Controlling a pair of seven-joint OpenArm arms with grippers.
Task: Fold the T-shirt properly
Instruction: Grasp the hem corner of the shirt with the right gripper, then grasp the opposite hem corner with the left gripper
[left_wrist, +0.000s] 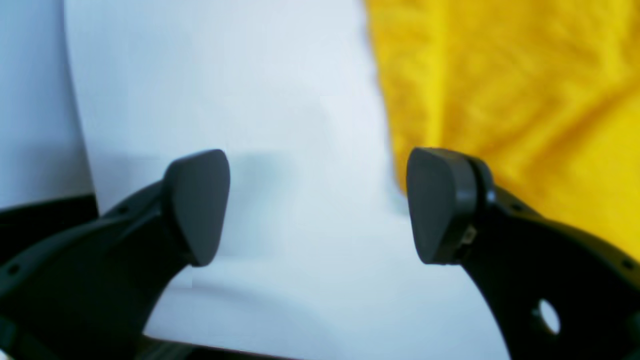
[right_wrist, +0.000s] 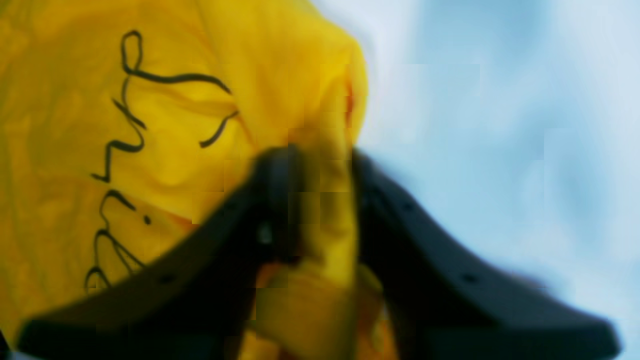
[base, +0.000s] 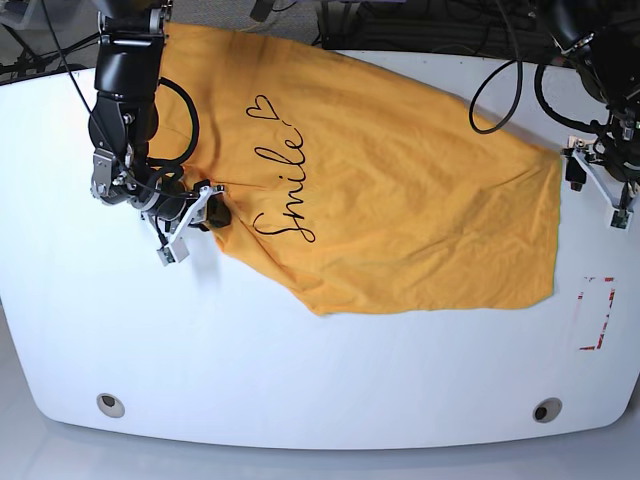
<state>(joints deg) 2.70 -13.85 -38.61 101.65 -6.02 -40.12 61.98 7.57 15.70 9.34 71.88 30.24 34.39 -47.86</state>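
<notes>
Near edge of the white counter (base: 300, 390): two round fittings (base: 111, 405) set into it, one at the near left, one at the near right. A red-and-white marked rectangle (base: 597, 313) sits on the right side, just off the shirt's right hem.

Mid counter: the T-shirt (base: 400, 200) is spread mostly flat, orange-yellow, running diagonally from far left down to a point near centre, with its right edge close to my left arm. The black cursive "Smile" lettering (base: 283, 190) faces up on the left half, with a small heart outline (base: 262, 105) just beyond it.

My right hand (base: 213, 205) is at the shirt's left edge, on the left in the base view. It's still closing on the fabric: in the right wrist view both fingers (right_wrist: 280, 200) are around a bunched fold of yellow cloth, lettering visible just beside it. That view is blurred, so I can't read detail at the fingers.

My left hand (base: 600, 180) is at the right, just off the shirt's right edge. In the left wrist view its fingers (left_wrist: 200, 205) stand well apart with bare counter between them; the shirt edge lies right behind the right-side pad. Touching or not, I can't tell.

Far side: the shirt's far left corner runs under the right arm, toward the counter's far edge.
</notes>
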